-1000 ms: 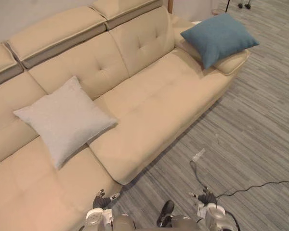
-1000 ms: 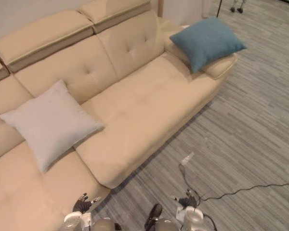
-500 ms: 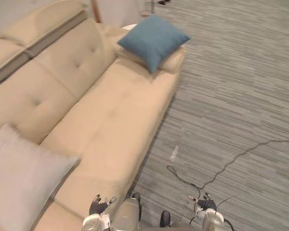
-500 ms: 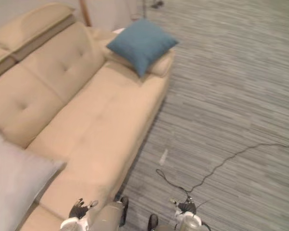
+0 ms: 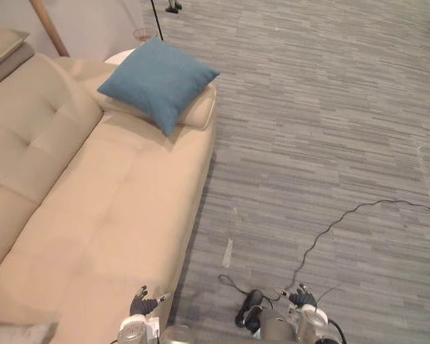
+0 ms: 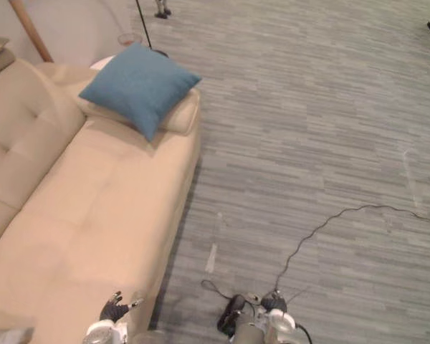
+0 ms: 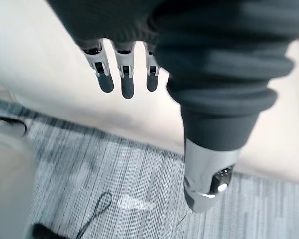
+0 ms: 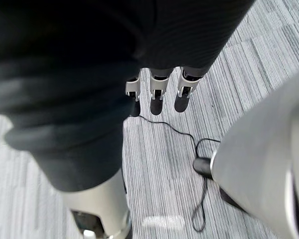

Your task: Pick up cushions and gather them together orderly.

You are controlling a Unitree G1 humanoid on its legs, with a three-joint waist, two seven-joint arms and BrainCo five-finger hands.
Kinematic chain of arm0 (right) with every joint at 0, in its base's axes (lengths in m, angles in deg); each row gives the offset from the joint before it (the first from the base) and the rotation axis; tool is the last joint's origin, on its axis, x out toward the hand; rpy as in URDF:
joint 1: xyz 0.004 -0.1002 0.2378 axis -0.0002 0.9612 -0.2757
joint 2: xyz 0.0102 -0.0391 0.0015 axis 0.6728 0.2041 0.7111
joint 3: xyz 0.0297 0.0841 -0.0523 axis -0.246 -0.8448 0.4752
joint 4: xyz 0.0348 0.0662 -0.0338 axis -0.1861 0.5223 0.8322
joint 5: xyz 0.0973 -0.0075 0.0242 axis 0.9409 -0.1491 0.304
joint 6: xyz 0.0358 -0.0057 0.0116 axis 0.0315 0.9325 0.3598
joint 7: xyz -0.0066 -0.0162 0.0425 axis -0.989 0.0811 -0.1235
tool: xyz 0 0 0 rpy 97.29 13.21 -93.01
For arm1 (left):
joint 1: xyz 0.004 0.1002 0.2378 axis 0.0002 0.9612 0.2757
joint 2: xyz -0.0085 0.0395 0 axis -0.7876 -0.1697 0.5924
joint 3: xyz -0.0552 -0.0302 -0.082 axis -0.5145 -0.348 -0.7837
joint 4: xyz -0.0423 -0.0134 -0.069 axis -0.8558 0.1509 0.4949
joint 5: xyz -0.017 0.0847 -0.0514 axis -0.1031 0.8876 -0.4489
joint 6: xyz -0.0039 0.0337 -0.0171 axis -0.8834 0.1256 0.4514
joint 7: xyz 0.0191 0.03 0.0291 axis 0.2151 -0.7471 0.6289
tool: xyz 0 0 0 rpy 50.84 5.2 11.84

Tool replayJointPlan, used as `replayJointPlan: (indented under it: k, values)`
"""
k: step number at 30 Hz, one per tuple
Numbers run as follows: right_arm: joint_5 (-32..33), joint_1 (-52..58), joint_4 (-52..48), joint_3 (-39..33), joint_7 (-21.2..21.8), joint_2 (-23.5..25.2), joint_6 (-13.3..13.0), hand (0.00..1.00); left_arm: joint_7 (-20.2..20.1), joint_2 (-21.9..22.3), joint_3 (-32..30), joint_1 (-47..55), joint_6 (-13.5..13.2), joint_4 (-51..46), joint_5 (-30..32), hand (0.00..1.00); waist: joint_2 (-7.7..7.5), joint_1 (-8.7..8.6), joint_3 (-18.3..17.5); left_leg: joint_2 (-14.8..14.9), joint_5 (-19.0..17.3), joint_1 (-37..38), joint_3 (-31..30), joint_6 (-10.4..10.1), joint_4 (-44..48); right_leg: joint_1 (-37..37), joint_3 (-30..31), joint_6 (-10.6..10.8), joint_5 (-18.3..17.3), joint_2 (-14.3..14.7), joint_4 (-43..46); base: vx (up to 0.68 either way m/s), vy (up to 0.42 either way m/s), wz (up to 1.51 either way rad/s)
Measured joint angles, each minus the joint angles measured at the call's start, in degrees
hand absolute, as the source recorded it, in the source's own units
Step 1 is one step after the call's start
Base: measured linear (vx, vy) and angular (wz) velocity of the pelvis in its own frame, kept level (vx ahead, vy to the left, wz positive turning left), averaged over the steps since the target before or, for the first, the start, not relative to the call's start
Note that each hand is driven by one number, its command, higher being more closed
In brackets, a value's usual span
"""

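Note:
A blue cushion point(image 5: 158, 82) lies tilted on the right armrest of a cream sofa point(image 5: 93, 208). A corner of a light grey cushion point(image 5: 18, 334) peeks in at the lower left edge of the seat. My left hand point(image 5: 142, 304) hangs low by the sofa's front edge, fingers point(image 7: 124, 74) straight and holding nothing. My right hand point(image 5: 301, 297) hangs over the floor, fingers point(image 8: 159, 92) straight, also empty. Both hands are far from the blue cushion.
Grey striped carpet point(image 5: 330, 129) spreads to the right of the sofa. A wooden pole point(image 5: 49, 27) leans behind the armrest, and a thin stand point(image 5: 156, 18) rises near a small round table point(image 5: 145, 33). A pale scrap point(image 5: 227, 252) lies on the floor.
The camera has swung to the right: the sofa and blue cushion have slid left in the picture, the grey cushion is almost out of it. Both hands hang as before.

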Motion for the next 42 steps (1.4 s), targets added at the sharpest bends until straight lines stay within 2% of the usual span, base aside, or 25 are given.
replayJointPlan:
  k: [2,4,6,8,10,11,12,13,15,17,18,19,20,24,25,27,28,29,31,32,33,36,39,40,42]
  values:
    - [0.0,0.3,0.7,1.0,-0.3,0.0,0.2,0.0,0.0,-0.6,-0.3,0.0,-0.1,-0.1,0.0,0.0,-0.13,0.12,1.4,1.8,1.0,-5.3,-0.2,1.9,14.6,6.7,0.3,-0.9,-1.6,2.6,-3.7,0.44,-0.22,-0.09]
    - [0.1,-0.6,2.2,2.1,-0.8,-0.1,0.4,0.0,0.0,-2.1,-0.1,-0.2,-0.1,-0.8,0.0,0.0,-2.01,0.46,2.4,-1.7,-3.4,-10.9,0.9,1.7,17.0,12.4,1.7,-1.5,-2.6,2.8,-7.9,0.43,-0.18,-0.25]
    - [0.1,-1.6,2.1,2.0,-1.1,-0.1,0.3,0.0,0.1,-2.1,-0.2,-0.2,-0.1,-1.4,0.0,0.0,-2.71,1.45,2.9,-5.9,-5.5,-16.2,3.2,1.4,5.8,15.6,3.4,-0.9,-2.1,2.8,-11.0,0.44,-0.035,-0.54]
    - [0.1,-1.9,1.9,1.9,-1.3,-0.1,0.3,0.0,0.1,-2.0,-0.2,-0.3,-0.1,-1.8,0.0,0.0,-2.88,2.58,3.0,-9.3,-3.9,-17.2,3.4,1.3,-11.4,17.7,4.3,-0.7,-2.3,2.6,-13.3,0.47,0.052,-0.44]
    - [0.0,-1.8,1.9,1.9,-1.3,-0.5,0.3,0.0,0.0,-1.5,0.1,0.5,-0.1,-1.7,0.1,0.0,-1.52,3.12,2.5,-10.9,7.8,-16.0,3.5,1.3,-30.8,20.6,5.4,2.6,-4.2,3.7,-15.1,0.43,0.103,-0.33]
    - [0.0,-1.9,1.9,2.0,-1.2,0.3,0.4,0.0,0.0,-1.6,0.1,0.9,0.0,-1.4,0.1,0.0,-1.85,3.71,2.6,-11.2,13.1,-14.5,4.1,4.6,-31.2,22.3,6.7,4.2,-5.2,3.7,-15.5,0.53,0.091,-0.22]
    - [0.0,-2.0,1.8,2.0,-1.2,2.2,0.4,0.0,-0.1,-2.9,-0.2,0.8,-0.1,-1.6,0.1,0.0,-5.29,3.94,1.9,-13.3,10.5,-14.4,5.0,5.2,-30.9,23.0,7.4,4.2,-5.5,1.5,-15.9,0.64,0.094,-0.1]
    - [-0.3,-2.1,1.7,2.0,-1.1,2.2,0.4,0.0,-0.2,-3.0,-0.3,0.5,-0.1,-1.6,0.1,0.0,-5.93,3.94,2.0,-14.0,8.4,-14.9,5.0,5.5,-28.8,23.0,8.1,4.3,-5.4,0.6,-15.3,0.64,0.099,0.07]
    - [-2.0,-1.9,1.4,1.9,-1.0,2.0,0.4,0.0,-0.1,-2.9,-0.6,0.9,0.0,-1.6,0.0,0.0,-5.77,4.41,2.0,-14.3,3.3,-13.9,5.7,6.6,-23.6,22.0,10.5,6.0,-6.2,-1.9,-5.8,0.5,0.134,-0.11]
    - [-2.2,-1.1,1.4,2.0,-0.4,2.0,0.3,0.0,-0.2,-2.9,-0.2,1.8,0.1,-0.7,0.0,0.0,-5.47,4.35,2.0,-14.8,-2.5,-7.0,6.4,7.5,-20.9,13.4,13.8,11.3,-3.9,-8.0,25.1,0.5,0.125,-0.13]
    - [-2.2,-1.0,1.4,2.0,-0.3,2.0,0.4,0.0,-0.2,-2.9,-0.2,1.8,0.2,-0.7,0.0,0.0,-5.5,4.22,2.0,-15.0,-3.1,-6.0,6.3,7.6,-20.8,11.8,13.9,11.4,-3.8,-8.7,29.9,0.5,0.072,0.15]
    - [-2.3,-0.9,1.4,2.0,-0.1,1.8,0.4,0.0,-0.1,-2.9,0.2,1.8,0.1,-0.7,0.0,0.0,-5.14,3.78,2.1,-15.1,-4.3,-2.2,5.8,7.9,-21.5,7.7,12.9,9.6,-4.8,-10.6,38.7,0.46,0.04,0.25]
    - [-2.4,-1.0,1.4,2.0,0.0,1.5,0.4,0.0,0.0,-2.9,0.4,1.8,0.2,-0.8,-0.1,0.0,-4.74,3.28,2.1,-15.0,-4.3,0.8,5.0,7.9,-23.3,5.5,10.0,7.3,-6.2,-11.8,38.5,0.45,0.025,0.25]
    - [-4.1,-2.0,1.4,2.0,0.0,0.4,0.4,0.0,0.1,-2.2,0.7,1.1,0.1,-1.4,-0.4,0.0,-3.07,2.96,3.0,-13.0,-4.5,6.6,3.5,7.7,-27.7,0.5,7.2,6.3,-7.2,-10.7,24.2,0.42,-0.093,0.16]
    - [-4.3,-2.1,1.4,2.2,0.0,-0.1,0.4,0.0,0.2,-1.8,0.7,0.6,0.0,-2.2,-0.6,0.0,-1.83,2.42,3.5,-11.1,-5.3,8.5,1.9,6.3,-28.9,-2.0,10.8,7.3,-4.2,-7.4,11.4,0.26,-0.162,0.4]
    - [-4.3,-0.8,1.4,2.5,0.1,0.1,0.5,0.0,0.4,-1.9,0.8,0.3,-0.1,-2.2,-0.5,0.0,-3.04,1.55,3.2,-10.9,-7.8,9.8,-1.8,3.7,-28.7,-3.3,23.1,8.7,4.5,-4.0,-3.8,0.43,-0.339,0.86]
    - [-4.3,-0.3,1.4,2.5,0.1,0.2,0.5,0.0,0.5,-1.9,0.8,0.4,-0.1,-2.2,-0.5,0.0,-3.29,1.25,3.0,-11.0,-8.8,9.9,-2.8,3.1,-28.4,-3.1,24.6,8.9,5.7,-3.8,-4.7,0.46,-0.463,1.16]
    - [-3.8,0.7,1.2,2.0,0.3,-0.4,0.7,0.0,1.0,-0.9,0.6,0.7,0.0,-1.3,-0.5,0.0,-1.89,0.5,2.3,-9.5,-11.2,10.5,-6.1,1.6,-26.8,-3.2,24.1,7.3,8.3,-2.6,-0.9,0.31,-0.336,0.74]
    - [-4.0,0.9,1.4,2.0,0.3,-0.9,0.9,0.0,0.9,-0.4,0.6,1.5,-0.2,-1.0,-0.5,0.0,-0.97,0.31,0.8,-8.0,-11.0,7.4,-7.2,1.3,-20.9,-2.9,21.7,5.9,5.5,-1.9,-0.4,0.35,-0.319,0.86]
    - [-3.9,0.8,1.3,2.0,0.3,-1.5,0.8,0.0,0.9,0.1,0.2,1.1,-0.2,-1.0,-0.4,0.0,0.62,-0.57,0.7,-5.7,-8.2,-0.6,-7.3,-0.2,-6.8,0.1,16.8,4.9,4.6,-1.1,-2.1,0.42,-0.379,1.19]
    - [-3.5,1.4,1.4,2.2,0.2,-1.6,1.0,0.0,0.9,0.5,-0.4,1.2,-0.2,-1.2,-0.6,0.0,0.73,-0.23,1.0,-2.9,-3.2,-4.9,-4.1,0.5,2.2,3.7,15.2,3.9,4.1,0.3,-4.8,0.34,-0.331,0.99]
    - [-2.0,1.8,1.4,2.2,0.0,-1.1,1.0,0.0,0.9,0.0,-0.3,1.4,-0.3,-1.0,-0.7,0.0,0.44,0.91,1.2,0.0,-3.6,-8.0,1.5,1.4,8.1,10.2,13.4,3.2,4.1,1.3,-9.7,0.3,-0.184,0.37]
    - [-1.9,0.6,1.4,2.1,-0.1,-1.7,0.9,0.0,0.9,-0.3,-0.3,1.4,-0.4,-1.1,-0.7,0.0,0.08,1.25,1.4,-1.9,-6.3,-12.2,7.2,0.9,-2.0,13.7,11.3,3.6,4.3,0.3,-13.7,0.28,-0.037,0.18]
    - [-1.9,0.3,1.4,2.0,-0.2,-1.7,0.9,0.0,0.8,-0.4,-0.3,1.3,-0.4,-1.1,-0.6,0.0,-0.04,1.32,1.4,-2.9,-4.8,-13.0,9.9,1.1,-10.6,14.4,10.0,4.1,4.4,-0.4,-14.4,0.29,0.078,0.42]
    - [-1.6,0.5,1.4,2.0,-0.2,-1.7,0.9,0.0,0.8,-0.4,-0.2,1.3,-0.4,-0.8,-0.6,0.0,0.25,1.31,1.3,-3.1,3.6,-12.9,18.0,1.8,-22.5,16.2,7.4,6.3,3.1,-0.9,-15.0,0.32,0.119,0.54]
